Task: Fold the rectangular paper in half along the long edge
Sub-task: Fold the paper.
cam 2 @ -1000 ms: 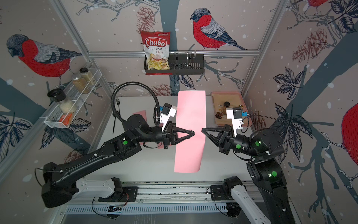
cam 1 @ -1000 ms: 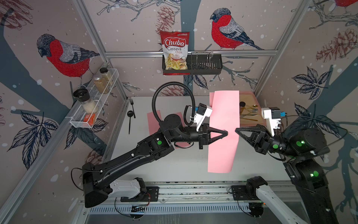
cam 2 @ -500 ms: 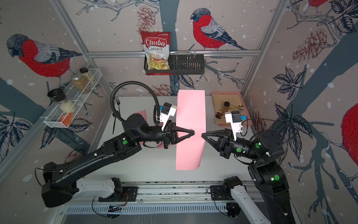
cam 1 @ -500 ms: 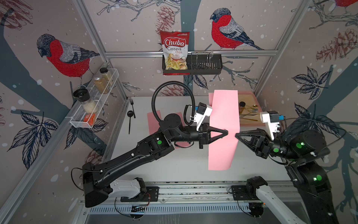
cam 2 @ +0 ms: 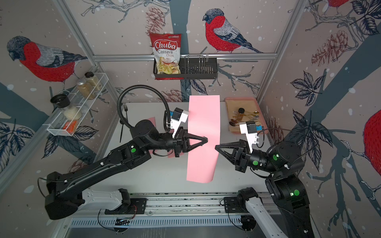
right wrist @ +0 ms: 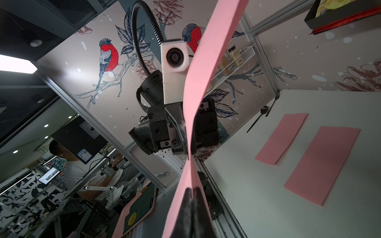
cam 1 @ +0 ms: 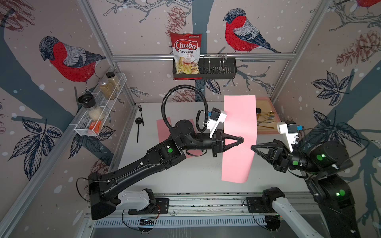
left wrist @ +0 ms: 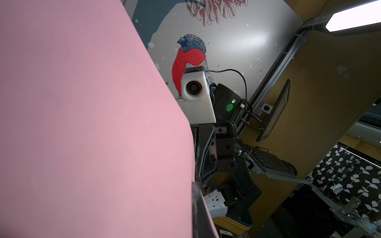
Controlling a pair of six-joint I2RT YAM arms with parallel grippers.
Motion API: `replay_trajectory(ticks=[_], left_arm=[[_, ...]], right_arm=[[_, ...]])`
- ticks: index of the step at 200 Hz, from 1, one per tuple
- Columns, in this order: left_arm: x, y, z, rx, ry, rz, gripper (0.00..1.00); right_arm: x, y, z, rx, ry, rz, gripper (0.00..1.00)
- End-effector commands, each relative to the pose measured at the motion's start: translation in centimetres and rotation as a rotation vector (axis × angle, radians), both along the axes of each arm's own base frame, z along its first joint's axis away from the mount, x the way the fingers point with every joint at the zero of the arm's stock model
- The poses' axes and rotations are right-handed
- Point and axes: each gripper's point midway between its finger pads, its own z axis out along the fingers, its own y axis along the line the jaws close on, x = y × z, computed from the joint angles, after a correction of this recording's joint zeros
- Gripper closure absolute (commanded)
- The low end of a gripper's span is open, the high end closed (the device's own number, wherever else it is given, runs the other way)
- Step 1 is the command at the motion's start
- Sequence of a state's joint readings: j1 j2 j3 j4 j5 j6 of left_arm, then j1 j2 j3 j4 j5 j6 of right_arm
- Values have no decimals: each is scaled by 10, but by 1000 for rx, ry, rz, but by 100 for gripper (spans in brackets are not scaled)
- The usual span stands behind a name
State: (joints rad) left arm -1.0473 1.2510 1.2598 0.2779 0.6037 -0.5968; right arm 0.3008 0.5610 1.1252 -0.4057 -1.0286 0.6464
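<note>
Pink paper (cam 1: 239,144) held up off the surface (cam 1: 185,179), pinched mid-length on both long edges.
Left to right: wire rack (cam 1: 99,115) of jars on the side wall; black fork (cam 1: 141,115) and spoon (cam 1: 138,127) lying flat; two spare pink sheets (right wrist: 321,164) flat under the left arm (cam 1: 144,164); left jaws clamped on the paper's left edge, right jaws clamped on its right edge; tan tray (cam 2: 233,106) of cutlery, far right. Paper is thin and matte, S-bowed edge-on in the right wrist view, and blocks most of the left wrist view.

Black arm (cam 1: 134,175), triangular left hand (cam 1: 241,141)
</note>
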Motion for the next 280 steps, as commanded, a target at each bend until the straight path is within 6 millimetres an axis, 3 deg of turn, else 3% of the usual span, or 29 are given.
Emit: replay_trajectory(ticks=[1, 9, 28, 46, 71, 90, 109, 119, 131, 148, 163, 179, 199, 210, 217, 223, 229, 246, 255, 263, 270, 280], left_arm=[[1, 2, 11, -32, -34, 14, 100], [0, 2, 12, -33, -34, 13, 100], [1, 1, 13, -34, -35, 14, 100], [1, 0, 13, -30, -35, 13, 100], [1, 1, 15, -33, -40, 15, 100], [1, 1, 17, -34, -43, 18, 100], [2, 0, 17, -34, -46, 17, 100], [2, 0, 18, -35, -48, 18, 100], [2, -1, 17, -32, -47, 17, 100], [2, 0, 18, -34, -50, 20, 100], [3, -1, 18, -30, -51, 21, 100], [3, -1, 18, -30, -54, 22, 100], [3, -1, 19, -27, -56, 23, 100], [3, -1, 20, -27, -59, 25, 100], [4, -1, 21, -27, -62, 29, 100], [4, -2, 20, -26, -61, 29, 100], [5, -2, 21, -26, -61, 30, 100], [5, -3, 23, -24, -64, 28, 100], [5, -4, 22, -18, -63, 27, 100], [6, -5, 22, -17, -62, 29, 100], [6, -5, 23, -17, -63, 28, 100], [7, -6, 22, -14, -62, 30, 100]], right_arm=[[-8, 0, -2, -8, -7, 31, 94], [-8, 0, -3, -11, -5, 29, 92], [-11, 0, -3, -10, -7, 33, 99], [-12, -1, -3, -9, 2, 27, 87], [-15, -1, -5, -9, 4, 43, 100], [-14, -1, -8, -13, 21, 34, 85], [-16, -1, -9, -12, 15, 43, 100], [-17, -2, -8, -11, 15, 42, 100], [-17, -2, -8, -12, 21, 36, 91], [-20, -2, -10, -13, 20, 50, 100], [-23, -3, -9, -12, 18, 48, 100], [-22, -3, -10, -15, 32, 45, 86], [-25, -3, -13, -17, 33, 56, 99], [-27, -3, -12, -15, 33, 59, 100], [-27, -4, -13, -17, 38, 52, 94], [-26, -4, -15, -21, 45, 46, 83], [-25, -4, -16, -24, 45, 42, 81], [-27, -4, -18, -24, 46, 51, 97], [-28, -4, -18, -23, 44, 51, 100], [-28, -5, -18, -23, 42, 46, 96], [-28, -5, -19, -25, 48, 38, 86], [-28, -5, -20, -29, 50, 41, 89]])
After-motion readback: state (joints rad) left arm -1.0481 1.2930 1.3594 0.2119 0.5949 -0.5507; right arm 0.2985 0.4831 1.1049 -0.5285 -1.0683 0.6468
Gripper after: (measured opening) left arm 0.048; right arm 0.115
